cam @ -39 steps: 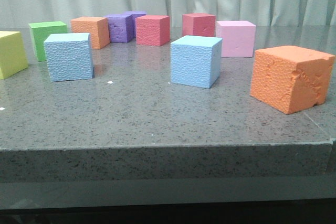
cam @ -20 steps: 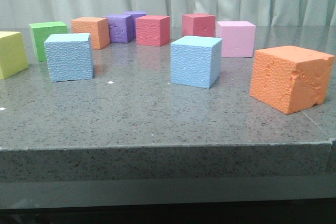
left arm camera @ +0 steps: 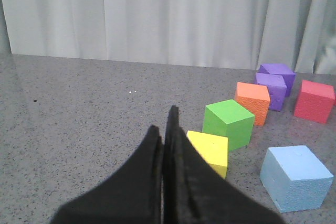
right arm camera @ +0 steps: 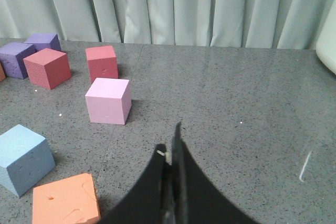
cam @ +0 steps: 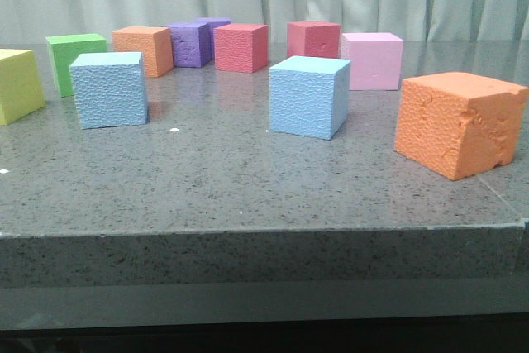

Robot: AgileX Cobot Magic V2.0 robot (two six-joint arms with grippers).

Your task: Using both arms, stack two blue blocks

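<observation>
Two light blue blocks stand apart on the grey table. One blue block (cam: 109, 88) is at the left, the other blue block (cam: 308, 95) near the middle. The left one also shows in the left wrist view (left arm camera: 295, 178), the middle one in the right wrist view (right arm camera: 23, 158). My left gripper (left arm camera: 163, 124) is shut and empty above the table, left of the yellow cube. My right gripper (right arm camera: 170, 142) is shut and empty, over bare table right of the pink cube. Neither gripper shows in the front view.
A large orange cube (cam: 459, 124) sits front right. A pink cube (cam: 372, 59), two red cubes (cam: 240, 46), two purple cubes (cam: 189, 43), an orange cube (cam: 143, 50), a green cube (cam: 73, 59) and a yellow cube (cam: 16, 84) ring the back and left. The table edge (cam: 264, 233) runs across the front.
</observation>
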